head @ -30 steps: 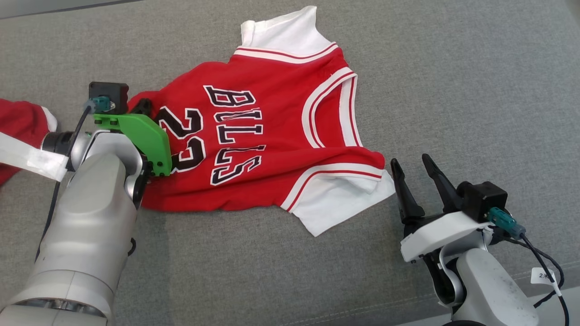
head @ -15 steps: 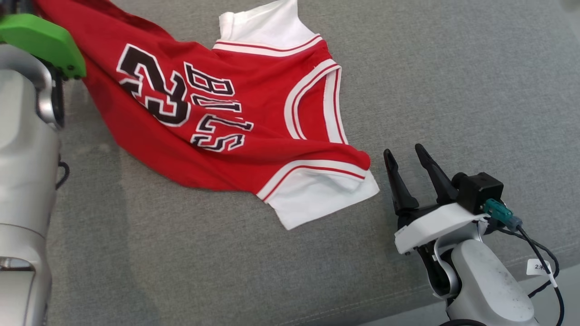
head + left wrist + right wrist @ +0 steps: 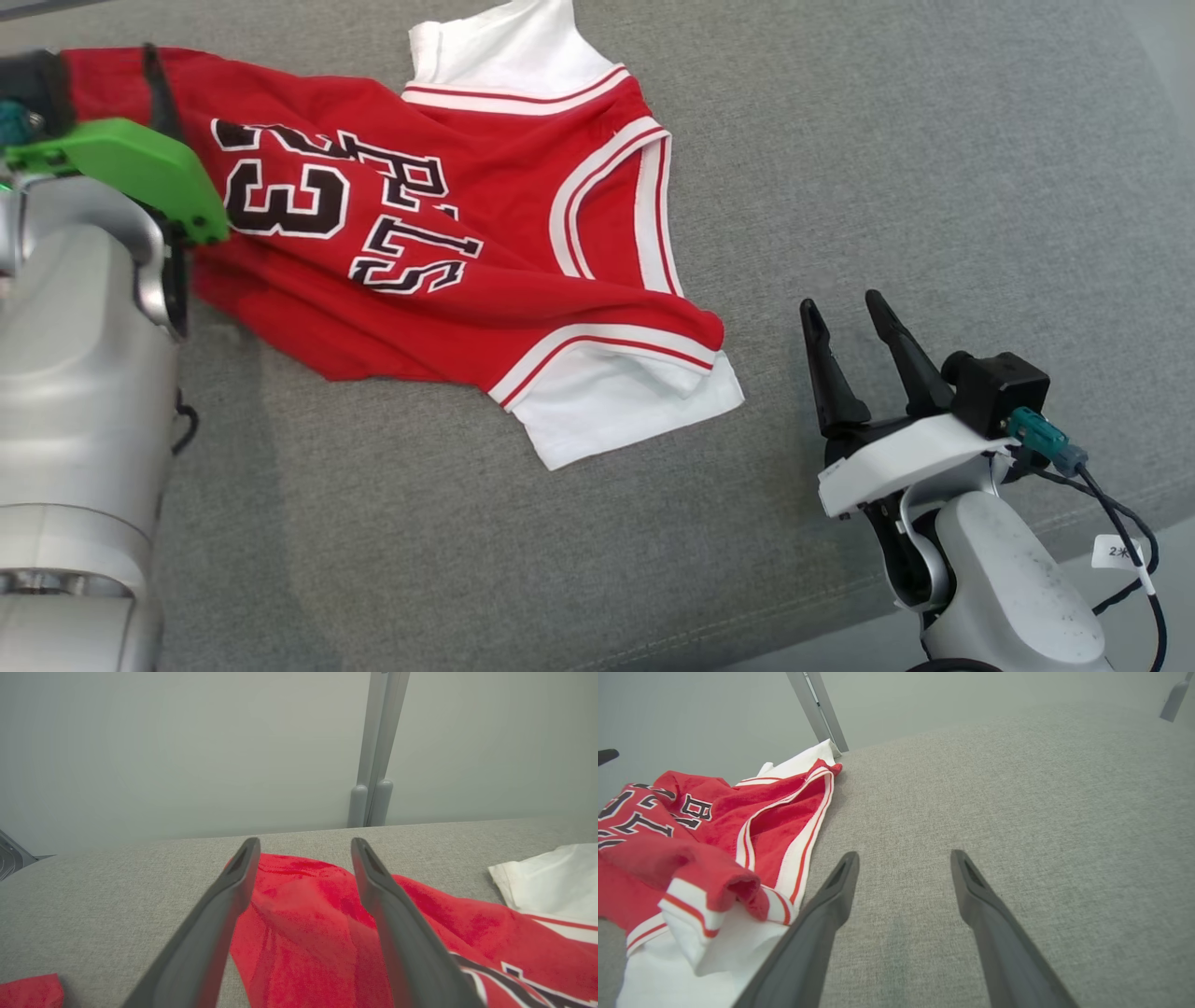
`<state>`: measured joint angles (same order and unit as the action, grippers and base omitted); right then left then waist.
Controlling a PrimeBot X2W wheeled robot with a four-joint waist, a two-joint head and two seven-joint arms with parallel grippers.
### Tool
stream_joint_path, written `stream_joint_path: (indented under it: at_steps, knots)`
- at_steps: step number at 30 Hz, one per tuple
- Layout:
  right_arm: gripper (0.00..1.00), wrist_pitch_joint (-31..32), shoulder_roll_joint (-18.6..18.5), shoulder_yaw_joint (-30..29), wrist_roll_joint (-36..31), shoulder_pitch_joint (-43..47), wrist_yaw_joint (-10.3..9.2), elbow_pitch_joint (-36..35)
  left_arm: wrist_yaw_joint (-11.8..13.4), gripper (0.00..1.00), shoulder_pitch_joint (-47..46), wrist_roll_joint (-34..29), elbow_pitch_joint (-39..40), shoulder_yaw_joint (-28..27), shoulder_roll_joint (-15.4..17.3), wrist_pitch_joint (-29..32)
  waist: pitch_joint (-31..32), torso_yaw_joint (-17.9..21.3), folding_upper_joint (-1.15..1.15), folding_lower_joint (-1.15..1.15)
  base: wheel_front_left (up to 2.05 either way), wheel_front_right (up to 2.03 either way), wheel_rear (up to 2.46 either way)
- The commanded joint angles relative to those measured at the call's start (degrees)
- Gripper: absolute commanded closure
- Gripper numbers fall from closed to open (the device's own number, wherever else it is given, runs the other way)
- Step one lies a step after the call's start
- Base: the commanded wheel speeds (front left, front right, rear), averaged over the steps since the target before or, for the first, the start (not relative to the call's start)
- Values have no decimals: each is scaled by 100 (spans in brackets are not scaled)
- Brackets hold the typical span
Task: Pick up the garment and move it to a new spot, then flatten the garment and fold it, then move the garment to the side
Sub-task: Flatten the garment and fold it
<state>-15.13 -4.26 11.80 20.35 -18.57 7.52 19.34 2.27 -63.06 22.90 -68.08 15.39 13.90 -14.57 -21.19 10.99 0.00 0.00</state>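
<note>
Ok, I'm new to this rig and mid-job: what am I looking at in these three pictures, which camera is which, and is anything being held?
This is a wheeled robot with two arms, each ending in a gripper with two long dark fingers. The wide picture comes from the head camera, looking down at a grey padded surface. On it lies a red basketball jersey, rumpled and not yet flat. The other two pictures come from cameras on the wrists, each looking along its own gripper's fingers. The left gripper, behind the green bracket in the head view, is over the jersey's red end with its fingers spread. The right gripper is beside the near white sleeve, apart from it, and is also spread. Neither gripper holds anything.
</note>
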Motion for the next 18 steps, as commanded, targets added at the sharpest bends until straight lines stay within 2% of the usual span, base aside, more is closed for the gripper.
stream_joint_path:
  at_steps: [1,9,18]
  knots:
    - [0,-5,-11,5,-18,66,-7,12,-14,0,159,57,82,-10,-56,-37,227,-284,0,0,0,0,0]
    - [0,-5,-63,107,-36,104,-6,141,75,0,1330,66,1349,-308,-540,-59,579,-837,0,0,0,0,0]
    - [0,-5,-367,216,26,-314,-7,561,26,0,2709,-207,2612,-372,-886,-61,748,-1463,0,0,0,0,0]
